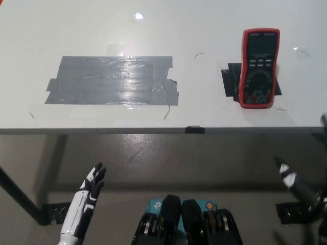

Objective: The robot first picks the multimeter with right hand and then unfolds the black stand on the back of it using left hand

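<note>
The multimeter is seen lying flat and face up on the white bench, display end away from the robot, set squarely over a patch of black tape that shows on both sides of it and probably marks its starting spot. Lying this way, its back is pressed to the bench, so the black stand is hidden and cannot be reached until the meter is lifted. Well to the left of the multimeter, a broad patch of grey tape is stuck to the bench, with nothing resting on it. Nothing is being held yet: the black right hand is poised below the multimeter, off the near edge of the bench, with only a dark, white-banded tip clearly made out, so whether it is spread or clenched cannot be told. The white left hand is parked far to the lower left of the multimeter, also short of the bench, its fingers loosely spread and empty, touching nothing. The pickup is judged not yet begun.
</note>
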